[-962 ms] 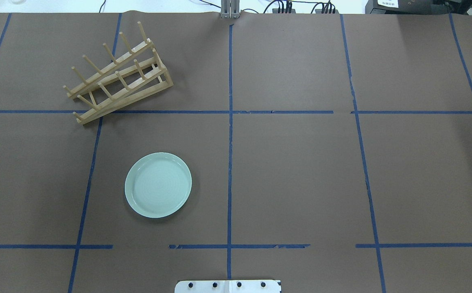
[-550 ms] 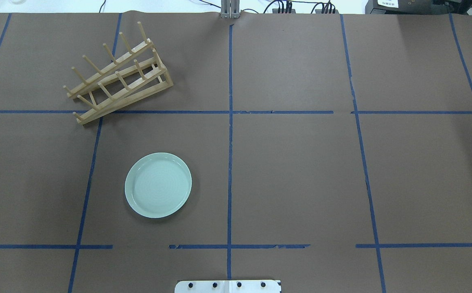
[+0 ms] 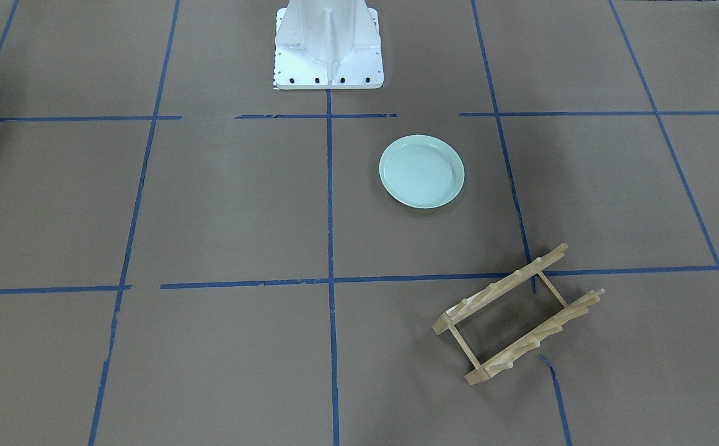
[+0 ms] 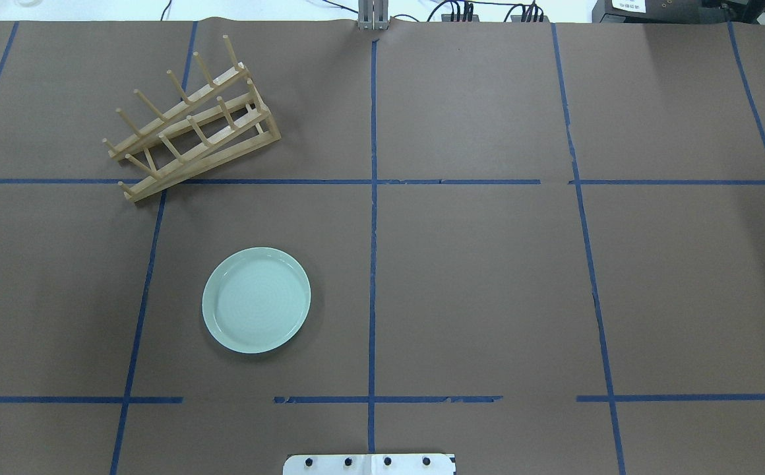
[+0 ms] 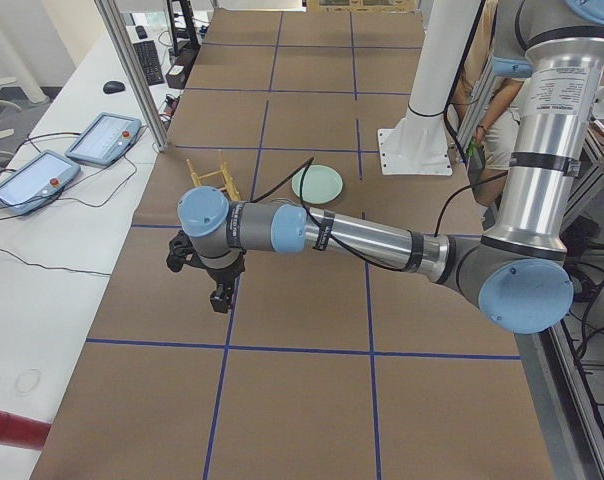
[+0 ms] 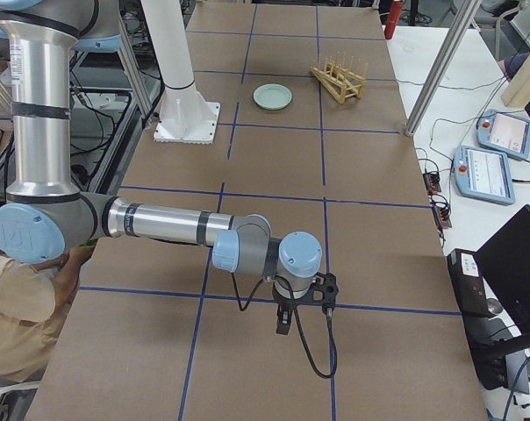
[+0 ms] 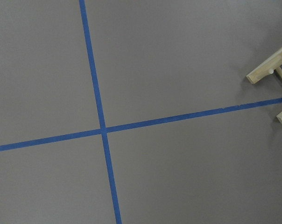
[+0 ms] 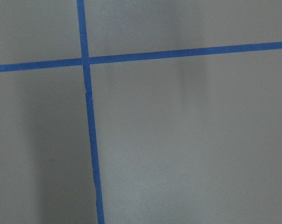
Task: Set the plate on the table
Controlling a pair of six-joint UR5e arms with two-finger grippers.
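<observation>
— Brown matte table (image 4: 488,297), gridded with blue tape (image 4: 372,198), fills every view. Where are the grippers?

— Out at the two ends. The left gripper (image 5: 219,292) hangs over bare table at the robot's left end, and the right gripper (image 6: 284,321) hangs the same way at the far end. Both show only in the side views, so I cannot tell whether their fingers are apart or together. Both are well apart from the plate.

— And the wrist cameras?

— They show brown surface and tape. The left one also catches the end of the light wooden pegged dish rack (image 4: 191,119).

— So where is the plate?

— The round pale mint-green plate (image 4: 256,300) lies flat, right way up, on the table. It sits in the square near the white bolted metal pedestal base (image 3: 327,46), on the robot's left of the centre line. The dish rack stands well apart from it, farther out, with its pegs empty.

— How far along is the task, then?

— I judge it done. The plate rests on the table with nothing touching it, and no step seems left.

— Has anything changed since a second ago?

— Nothing in the overhead view. The plate and rack are in the same places, and no arm is in that view either then or now.
</observation>
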